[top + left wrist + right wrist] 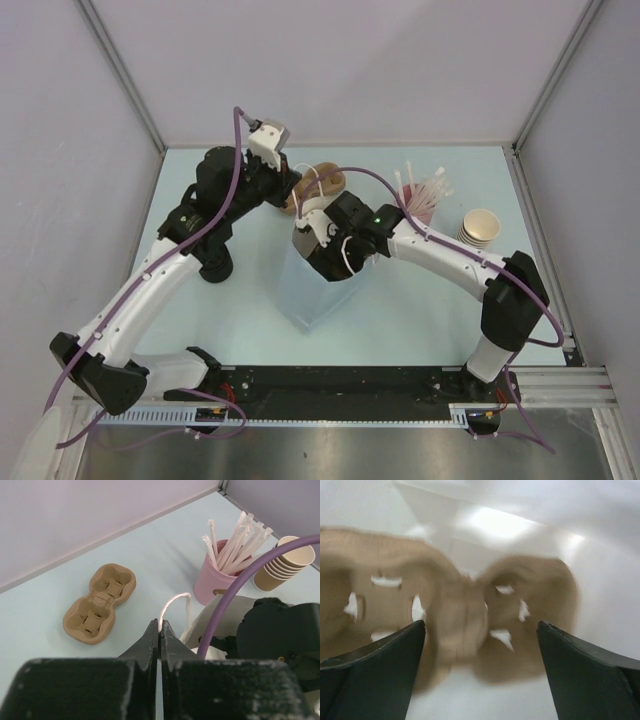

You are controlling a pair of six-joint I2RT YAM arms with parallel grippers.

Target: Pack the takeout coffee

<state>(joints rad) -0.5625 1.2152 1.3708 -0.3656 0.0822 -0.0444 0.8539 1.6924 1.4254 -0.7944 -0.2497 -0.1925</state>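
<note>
The single tan cup and its black lid are out of view. A white paper bag (312, 292) stands open mid-table. My left gripper (160, 628) is shut on the bag's white cord handle (173, 601) at the bag's far rim (293, 196). My right gripper (481, 630) is open inside the bag, its fingers either side of a blurred brown pulp cup carrier (450, 615) lying on the bag's white floor, not touching it. From above, the right wrist (330, 240) covers the bag's mouth.
A second brown two-cup carrier (100, 603) lies on the table behind the bag (320, 182). A pink cup of white straws (219, 580) (424, 203) and a stack of nested tan cups (286, 563) (480, 228) stand at the back right.
</note>
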